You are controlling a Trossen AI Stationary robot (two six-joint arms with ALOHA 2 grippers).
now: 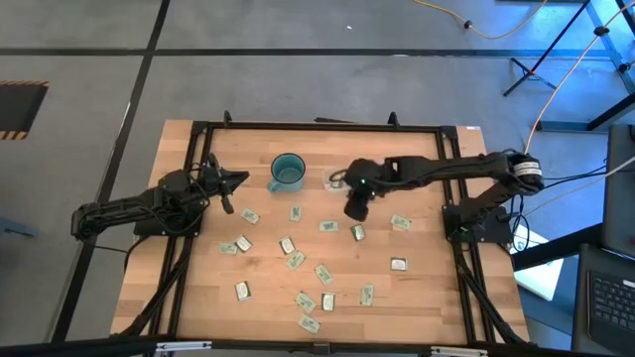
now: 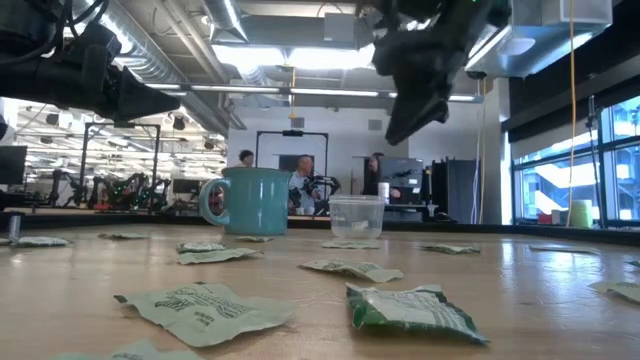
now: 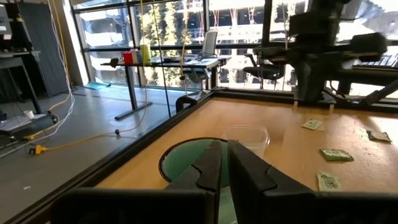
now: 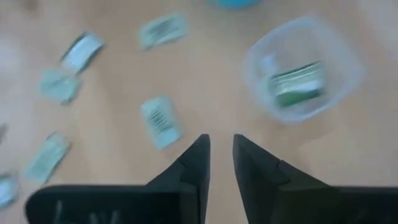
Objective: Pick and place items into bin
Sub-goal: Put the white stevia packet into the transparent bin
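Several pale green packets (image 1: 296,260) lie flat on the wooden table, spread from its middle to its near side. The clear cup (image 1: 337,179) stands next to the teal mug (image 1: 288,173), on the mug's right. In the right wrist view the cup (image 4: 303,68) has a green packet (image 4: 297,84) in it. My right gripper (image 1: 355,209) hangs above the table just on the near side of the cup, pointing down, open by a narrow gap (image 4: 221,149) and empty. My left gripper (image 1: 230,183) hovers left of the mug, shut (image 3: 224,163).
The teal mug (image 2: 247,200) stands close beside the cup (image 2: 357,215). A black frame rail (image 1: 317,127) runs along the table's far edge and down both sides. More packets (image 1: 399,264) lie toward the right. People show in the room beyond the table.
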